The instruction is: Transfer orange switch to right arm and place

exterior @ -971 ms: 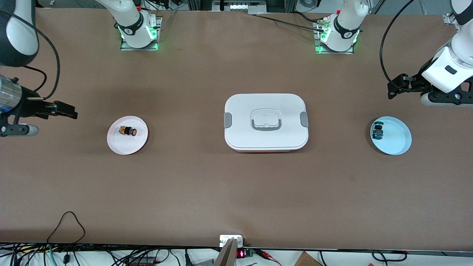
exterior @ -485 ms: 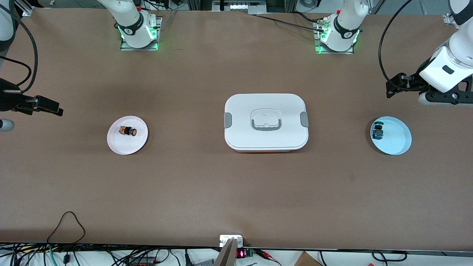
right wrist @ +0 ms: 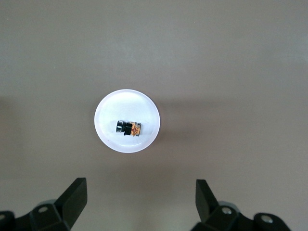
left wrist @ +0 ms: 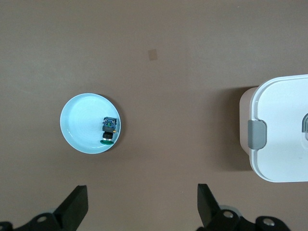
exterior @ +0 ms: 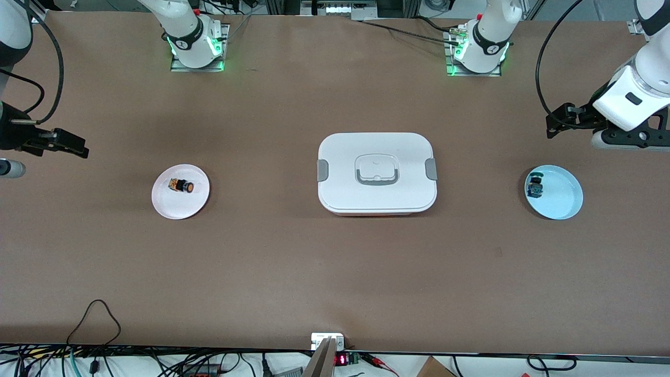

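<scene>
The orange switch [exterior: 182,186] lies on its side on a small white plate [exterior: 180,204] toward the right arm's end of the table. It also shows in the right wrist view [right wrist: 128,128], on that plate [right wrist: 126,103]. My right gripper [exterior: 77,147] hangs open and empty over bare table, apart from the plate and toward the table's end; its own view shows it open too [right wrist: 140,187]. My left gripper [exterior: 556,124] is open and empty over bare table close to the light blue plate [exterior: 562,201]; its own view shows the same [left wrist: 142,192].
A small blue-and-green switch [exterior: 535,187] lies in the light blue plate; both show in the left wrist view, the switch [left wrist: 109,130] and the plate [left wrist: 79,122]. A white lidded box [exterior: 377,152] with grey clips stands mid-table, its end in the left wrist view [left wrist: 284,110].
My right gripper has drawn away from the white plate toward the right arm's end of the table. My left gripper has stayed still. Both switches lie still.
</scene>
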### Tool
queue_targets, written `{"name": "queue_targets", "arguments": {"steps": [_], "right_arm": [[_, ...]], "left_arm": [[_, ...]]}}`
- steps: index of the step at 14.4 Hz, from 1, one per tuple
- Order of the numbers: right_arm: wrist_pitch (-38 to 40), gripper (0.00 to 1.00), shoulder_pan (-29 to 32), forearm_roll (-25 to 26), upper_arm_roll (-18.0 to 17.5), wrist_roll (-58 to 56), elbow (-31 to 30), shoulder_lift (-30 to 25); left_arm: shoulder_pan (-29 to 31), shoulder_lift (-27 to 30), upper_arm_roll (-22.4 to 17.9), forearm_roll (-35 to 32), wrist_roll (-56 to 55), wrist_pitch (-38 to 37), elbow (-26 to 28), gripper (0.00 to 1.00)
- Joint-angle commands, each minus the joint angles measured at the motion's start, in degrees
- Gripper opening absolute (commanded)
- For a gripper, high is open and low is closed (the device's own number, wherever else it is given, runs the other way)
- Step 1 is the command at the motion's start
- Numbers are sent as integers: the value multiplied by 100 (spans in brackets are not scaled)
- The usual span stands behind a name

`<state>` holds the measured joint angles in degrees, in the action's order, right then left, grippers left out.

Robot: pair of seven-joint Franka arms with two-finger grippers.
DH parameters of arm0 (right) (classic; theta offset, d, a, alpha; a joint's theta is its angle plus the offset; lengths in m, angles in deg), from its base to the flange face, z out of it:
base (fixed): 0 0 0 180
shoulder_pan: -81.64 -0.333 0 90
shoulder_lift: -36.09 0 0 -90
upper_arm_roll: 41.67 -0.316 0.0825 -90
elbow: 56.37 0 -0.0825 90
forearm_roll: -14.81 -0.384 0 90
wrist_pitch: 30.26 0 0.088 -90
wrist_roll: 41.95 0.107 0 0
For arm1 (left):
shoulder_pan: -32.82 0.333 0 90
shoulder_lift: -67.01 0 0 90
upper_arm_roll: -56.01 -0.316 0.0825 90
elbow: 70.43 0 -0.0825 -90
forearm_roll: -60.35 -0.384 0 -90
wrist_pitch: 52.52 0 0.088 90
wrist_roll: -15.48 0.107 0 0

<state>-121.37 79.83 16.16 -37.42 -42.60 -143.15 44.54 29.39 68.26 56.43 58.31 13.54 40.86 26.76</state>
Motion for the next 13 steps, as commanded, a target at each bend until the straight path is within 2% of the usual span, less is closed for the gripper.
{"name": "queue_targets", "arguments": {"steps": [1,5,8,13], "right_arm": [[-135,100,49,-3,-56,100,-409,-379],[-136,100,75,-3,-29,-13,-665,-696],[74,100,102,-3,6,-390,-595,-696],[119,100,67,-20,-47,-392,-331,-626]], "left_arm": [[-43,-11,-24,37,98,-127,-121,100],[-43,-11,-24,37,98,-127,-121,100],[-43,-11,-16,37,98,-127,-121,100],[-43,-11,-16,28,98,-127,-130,100]]}}
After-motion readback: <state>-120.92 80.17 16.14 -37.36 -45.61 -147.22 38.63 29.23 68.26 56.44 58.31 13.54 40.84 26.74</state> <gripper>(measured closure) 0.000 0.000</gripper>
